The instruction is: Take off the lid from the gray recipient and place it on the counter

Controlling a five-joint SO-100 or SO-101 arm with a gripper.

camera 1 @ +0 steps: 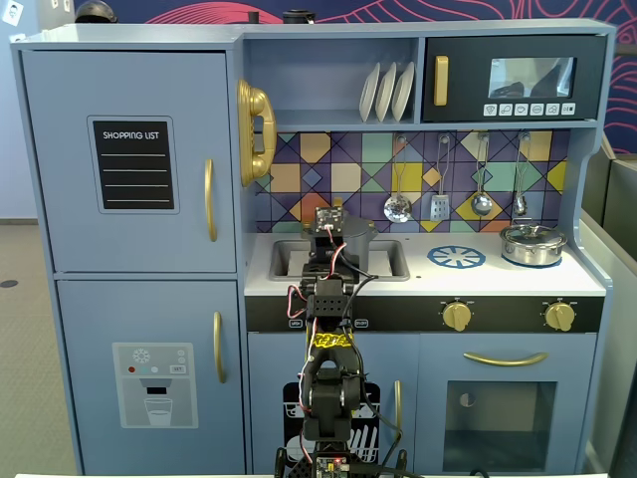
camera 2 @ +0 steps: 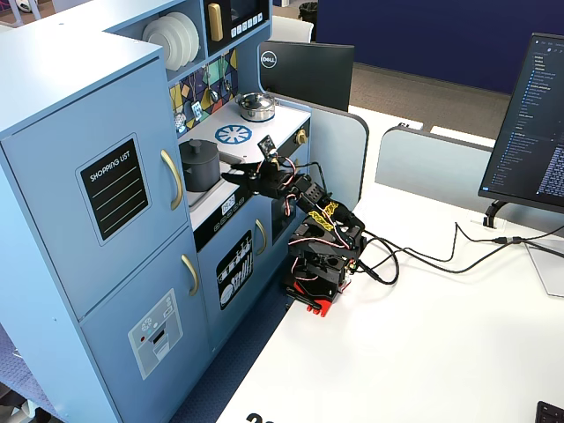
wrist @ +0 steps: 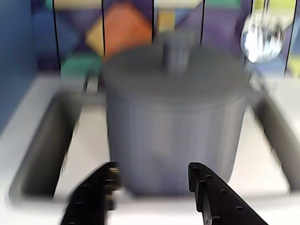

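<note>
Inside the sink recess of the counter stands the pot, with the lid seated flat on its rim and the knob upright at centre. Wrist view, blurred: the gripper is open, both fingers in front of the pot's lower wall, not touching it; bare sink floor shows left and right of the pot. In a fixed view the gripper sits just beside the pot, at the counter's front edge. White worktop lies free around the burner print; the silver pot stands well apart at the right.
</note>
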